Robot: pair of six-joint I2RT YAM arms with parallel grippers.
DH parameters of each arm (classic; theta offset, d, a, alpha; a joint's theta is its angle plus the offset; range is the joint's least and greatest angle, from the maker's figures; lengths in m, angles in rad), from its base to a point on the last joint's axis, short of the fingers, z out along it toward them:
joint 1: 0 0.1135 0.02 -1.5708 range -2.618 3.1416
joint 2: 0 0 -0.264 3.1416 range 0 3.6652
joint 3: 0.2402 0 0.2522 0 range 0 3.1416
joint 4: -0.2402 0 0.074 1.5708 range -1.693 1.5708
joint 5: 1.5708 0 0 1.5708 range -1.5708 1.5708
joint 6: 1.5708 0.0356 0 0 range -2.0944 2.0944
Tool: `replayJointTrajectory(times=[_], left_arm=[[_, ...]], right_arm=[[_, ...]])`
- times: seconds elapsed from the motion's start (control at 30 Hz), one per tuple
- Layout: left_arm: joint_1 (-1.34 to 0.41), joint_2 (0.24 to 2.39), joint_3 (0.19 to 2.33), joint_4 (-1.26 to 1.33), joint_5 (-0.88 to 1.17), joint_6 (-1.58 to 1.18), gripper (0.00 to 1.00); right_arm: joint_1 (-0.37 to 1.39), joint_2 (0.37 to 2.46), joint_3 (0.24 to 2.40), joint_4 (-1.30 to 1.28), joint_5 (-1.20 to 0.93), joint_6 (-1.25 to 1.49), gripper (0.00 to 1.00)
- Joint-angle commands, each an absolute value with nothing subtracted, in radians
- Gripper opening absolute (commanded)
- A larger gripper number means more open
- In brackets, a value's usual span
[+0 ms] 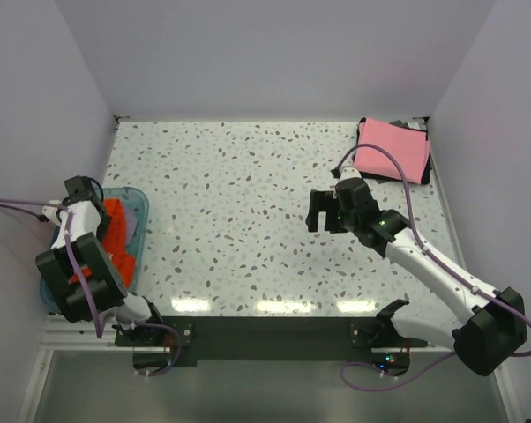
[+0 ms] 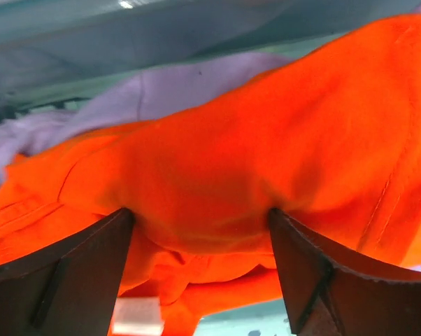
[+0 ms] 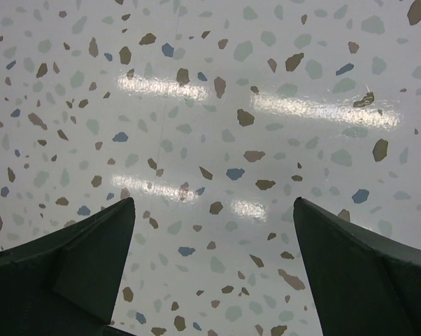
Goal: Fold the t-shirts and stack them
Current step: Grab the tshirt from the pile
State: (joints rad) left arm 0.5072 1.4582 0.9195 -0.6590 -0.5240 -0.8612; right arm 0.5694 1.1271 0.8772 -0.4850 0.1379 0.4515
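A bright orange-red t-shirt (image 2: 266, 140) lies crumpled in the teal basin (image 1: 135, 198) at the table's left edge. A pale lavender t-shirt (image 2: 168, 91) lies behind it. My left gripper (image 2: 200, 213) reaches down into the basin. Its jaws stand wide apart on either side of a bulge of the orange-red cloth, and the fingertips (image 2: 123, 217) press into it. A pink t-shirt (image 1: 392, 150) lies folded at the back right corner. My right gripper (image 1: 318, 211) hovers open over the bare speckled table (image 3: 210, 105), right of centre, with nothing between its fingers.
White walls close in the table on the left, back and right. A dark edge (image 1: 429, 174) shows under the pink t-shirt. The basin's translucent wall (image 2: 126, 35) rises just behind the cloth in the left wrist view.
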Motion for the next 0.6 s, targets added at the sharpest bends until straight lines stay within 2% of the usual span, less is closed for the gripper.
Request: replayJointTrajectory(times=[0.0, 0.03, 0.1, 0.13, 0.2, 0.23, 0.3, 0.33, 0.43, 0.57], left_arm=[[0.517, 1.499, 0.95, -0.612, -0.48, -0.897, 0.8], [0.517, 1.496, 0.948, -0.609, -0.473, -0.894, 0.71], [0.515, 1.479, 0.954, -0.614, -0.456, -0.878, 0.61], [0.515, 1.448, 0.957, -0.612, -0.45, -0.859, 0.5], [0.515, 1.404, 0.969, -0.609, -0.425, -0.838, 0.38], [0.515, 1.36, 0.977, -0.615, -0.417, -0.824, 0.28], [0.514, 1.312, 1.011, -0.646, -0.396, -0.793, 0.19], [0.517, 1.26, 1.022, -0.653, -0.387, -0.785, 0.11], [0.514, 1.165, 1.061, -0.664, -0.324, -0.738, 0.0], [0.454, 1.088, 1.155, -0.657, -0.24, -0.687, 0.0]], right_arm=[[0.569, 1.132, 0.89, -0.448, 0.115, 0.445, 0.99], [0.569, 1.129, 0.89, -0.448, 0.117, 0.445, 0.99], [0.569, 1.126, 0.891, -0.454, 0.124, 0.443, 0.99], [0.569, 1.12, 0.89, -0.456, 0.129, 0.443, 0.99], [0.569, 1.111, 0.888, -0.454, 0.129, 0.442, 0.99], [0.569, 1.106, 0.89, -0.454, 0.127, 0.44, 0.99], [0.569, 1.104, 0.888, -0.456, 0.127, 0.439, 0.99], [0.569, 1.104, 0.887, -0.456, 0.127, 0.439, 0.99], [0.569, 1.108, 0.89, -0.457, 0.123, 0.439, 0.99], [0.569, 1.111, 0.894, -0.46, 0.118, 0.437, 0.99]])
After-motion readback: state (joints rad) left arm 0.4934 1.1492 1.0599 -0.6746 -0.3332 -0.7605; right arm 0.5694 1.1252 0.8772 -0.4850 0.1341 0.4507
